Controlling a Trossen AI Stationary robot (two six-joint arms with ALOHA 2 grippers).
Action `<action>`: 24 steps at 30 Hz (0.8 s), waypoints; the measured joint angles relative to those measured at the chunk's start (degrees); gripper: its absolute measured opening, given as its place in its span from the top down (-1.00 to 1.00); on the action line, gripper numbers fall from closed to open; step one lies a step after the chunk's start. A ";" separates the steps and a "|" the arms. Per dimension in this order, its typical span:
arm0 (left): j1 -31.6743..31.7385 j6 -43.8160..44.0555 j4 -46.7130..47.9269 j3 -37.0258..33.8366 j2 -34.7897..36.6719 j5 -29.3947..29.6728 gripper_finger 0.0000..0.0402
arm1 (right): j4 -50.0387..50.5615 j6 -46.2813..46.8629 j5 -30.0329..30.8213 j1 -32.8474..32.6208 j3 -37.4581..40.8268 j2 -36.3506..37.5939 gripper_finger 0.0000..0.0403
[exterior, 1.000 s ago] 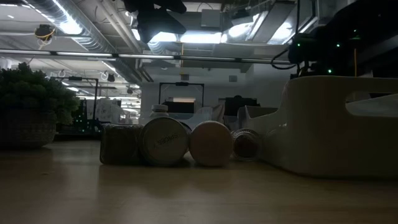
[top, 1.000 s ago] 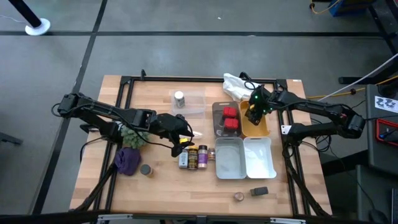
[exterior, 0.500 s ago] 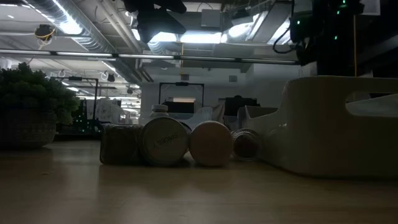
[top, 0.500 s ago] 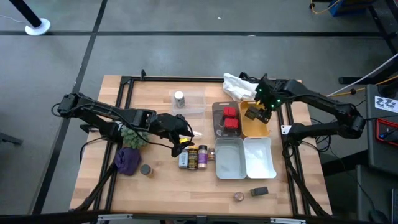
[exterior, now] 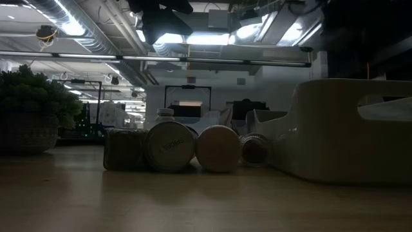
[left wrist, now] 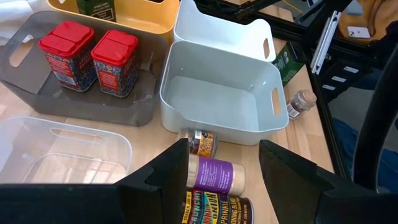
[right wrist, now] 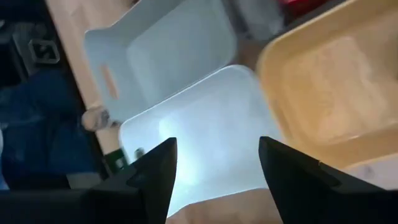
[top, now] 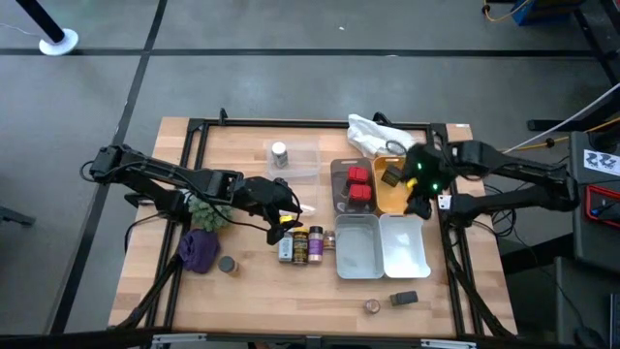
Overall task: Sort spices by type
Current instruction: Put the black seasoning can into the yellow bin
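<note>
Four labelled spice jars (top: pixel 301 243) lie side by side near the table's middle. My left gripper (top: pixel 294 215) hovers part open well above them; in its wrist view the purple-labelled jar (left wrist: pixel 214 175) lies between the fingers, untouched. Two red square tins (top: pixel 360 184) stand in the grey bin (top: pixel 338 199). A dark tin (top: pixel 390 177) lies in the yellow bin (top: pixel 407 206). My right gripper (top: pixel 418 194) is open and empty above the yellow bin's near right corner. A silver-capped jar (top: pixel 279 152) stands in the clear bin (top: pixel 308 163).
Two white bins (top: pixel 356 244) (top: pixel 403 244) sit side by side near the grey and yellow ones. A dark tin (top: pixel 404 299) and a small jar (top: pixel 372 306) lie near the table's near edge. A round tin (top: pixel 227 264), purple cloth (top: pixel 199 250), plant (top: pixel 208 211) and white bag (top: pixel 373 131) stay aside.
My right gripper has drawn back from the dark tin in the yellow bin, first toward the far right, then toward the table's near edge. The tin stays lying in the yellow bin. The left arm has kept still.
</note>
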State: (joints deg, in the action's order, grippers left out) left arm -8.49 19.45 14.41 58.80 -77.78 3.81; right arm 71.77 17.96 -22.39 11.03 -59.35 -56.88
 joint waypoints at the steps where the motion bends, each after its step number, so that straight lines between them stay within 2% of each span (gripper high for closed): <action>1: 0.00 0.01 0.00 0.00 0.00 0.00 0.10 | -0.46 1.86 0.51 -2.66 0.00 0.19 -0.12; 11: 0.00 0.06 -0.02 -0.01 0.00 0.00 0.10 | -11.19 16.19 8.01 -31.08 0.00 -1.47 -0.12; 16: 0.00 0.08 0.04 -0.03 0.00 0.00 0.10 | -16.00 20.52 15.56 -43.84 0.02 -4.94 -0.12; 19: -0.04 0.08 0.02 -0.03 0.00 0.00 0.10 | -17.10 24.48 22.10 -50.19 0.02 -8.45 -0.12; 24: -0.06 0.08 0.00 -0.03 0.00 0.00 0.10 | -20.95 29.96 25.11 -57.50 0.02 -15.59 -0.12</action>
State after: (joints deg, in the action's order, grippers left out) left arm -8.55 19.53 14.41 58.76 -77.78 3.81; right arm 50.81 47.91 2.72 -46.47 -59.33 -72.47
